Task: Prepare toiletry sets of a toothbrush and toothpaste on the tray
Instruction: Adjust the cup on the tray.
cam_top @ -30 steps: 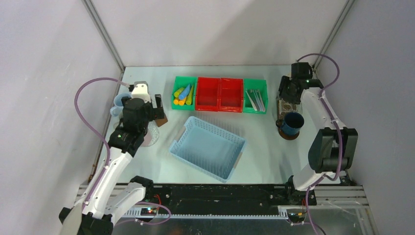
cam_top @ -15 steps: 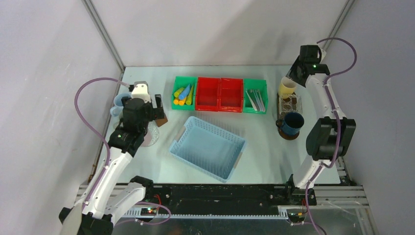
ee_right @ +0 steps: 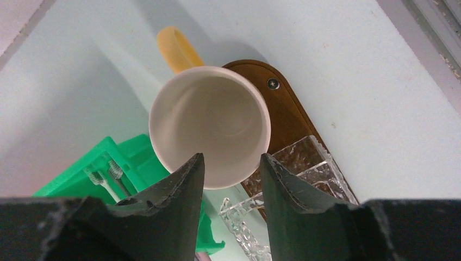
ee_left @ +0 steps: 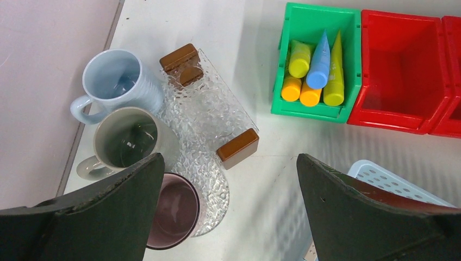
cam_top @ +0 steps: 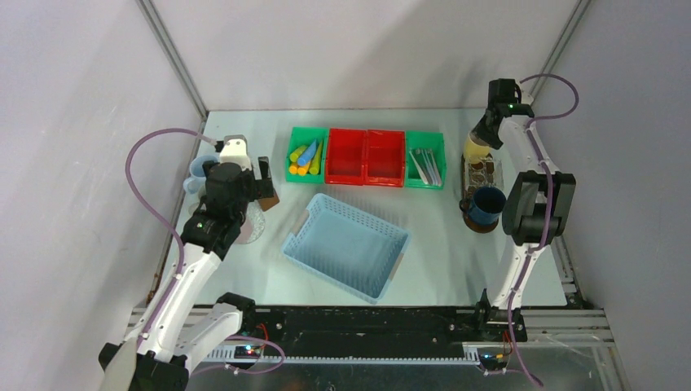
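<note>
**While the left arm is hovering wide open, the right is working over the cream mug**

Where pale walls (cam_top: 367,49) and metal frame posts (cam_top: 175,57) are closing in three sides, a pale worktop (cam_top: 440,261) is carrying everything. Toward its far edge a green bin of tubes (cam_top: 305,155), two red bins (cam_top: 365,157) and a green bin of toothbrushes (cam_top: 425,159) are sitting in a row. A light blue basket (cam_top: 346,244) is lying askew in the middle.

By the left edge the left gripper (ee_left: 229,157) is hovering with fingers spread wide, gripping nothing. Below it are a pale blue mug (ee_left: 117,81), a grey mug (ee_left: 125,144), a pink mug (ee_left: 174,212) and a clear glass dish (ee_left: 204,109) with brown handles.

Along the right edge the tray (ee_right: 282,109) is lying lengthwise, running toward the far right corner. A dark blue mug (cam_top: 487,204) is standing on its near end and a clear glass piece (ee_right: 304,163) is resting at its middle. The cream mug (ee_right: 209,122) is sitting upright at its far end, handle pointing away from the dark blue mug. The right gripper (ee_right: 229,160) is hanging over that mug's rim, fingers a narrow gap apart. Whether they are pinching the rim or clearing it cannot be told.

Bare worktop is showing between basket and tray and along the near edge. The walls are meeting just behind the right arm.
</note>
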Available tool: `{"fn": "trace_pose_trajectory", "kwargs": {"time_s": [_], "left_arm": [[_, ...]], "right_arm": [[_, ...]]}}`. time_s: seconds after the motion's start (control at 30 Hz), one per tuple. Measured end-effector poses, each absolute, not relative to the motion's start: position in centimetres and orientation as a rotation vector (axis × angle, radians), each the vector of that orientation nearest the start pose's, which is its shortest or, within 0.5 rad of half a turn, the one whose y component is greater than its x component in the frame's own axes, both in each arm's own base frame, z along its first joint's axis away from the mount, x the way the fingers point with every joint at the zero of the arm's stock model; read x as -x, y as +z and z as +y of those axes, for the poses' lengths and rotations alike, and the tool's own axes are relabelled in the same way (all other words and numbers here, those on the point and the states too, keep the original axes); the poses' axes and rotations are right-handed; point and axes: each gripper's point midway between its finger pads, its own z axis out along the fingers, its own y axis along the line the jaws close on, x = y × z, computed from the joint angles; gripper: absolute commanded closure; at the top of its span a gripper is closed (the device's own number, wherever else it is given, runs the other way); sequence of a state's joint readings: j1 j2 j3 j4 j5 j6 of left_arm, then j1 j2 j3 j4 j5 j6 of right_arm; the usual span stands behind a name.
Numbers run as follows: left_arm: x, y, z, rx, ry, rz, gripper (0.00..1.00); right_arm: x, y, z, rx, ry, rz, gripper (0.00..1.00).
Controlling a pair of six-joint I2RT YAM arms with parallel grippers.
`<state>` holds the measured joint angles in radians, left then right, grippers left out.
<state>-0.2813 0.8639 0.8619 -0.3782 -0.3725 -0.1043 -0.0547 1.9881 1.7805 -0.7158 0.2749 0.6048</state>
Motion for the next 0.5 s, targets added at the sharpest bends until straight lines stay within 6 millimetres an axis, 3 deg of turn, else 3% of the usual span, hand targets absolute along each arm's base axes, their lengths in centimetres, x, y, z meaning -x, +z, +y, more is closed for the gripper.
{"fn": "trace_pose_trajectory", "kwargs": {"time_s": [0.5], "left_arm": [[-30.5,24.6,-2.6,0.074,0.107,1.926,0.02]], "right_arm": [[-50.2,13.6,-6.6,-0.952,-0.123,2.268,0.65]]}}
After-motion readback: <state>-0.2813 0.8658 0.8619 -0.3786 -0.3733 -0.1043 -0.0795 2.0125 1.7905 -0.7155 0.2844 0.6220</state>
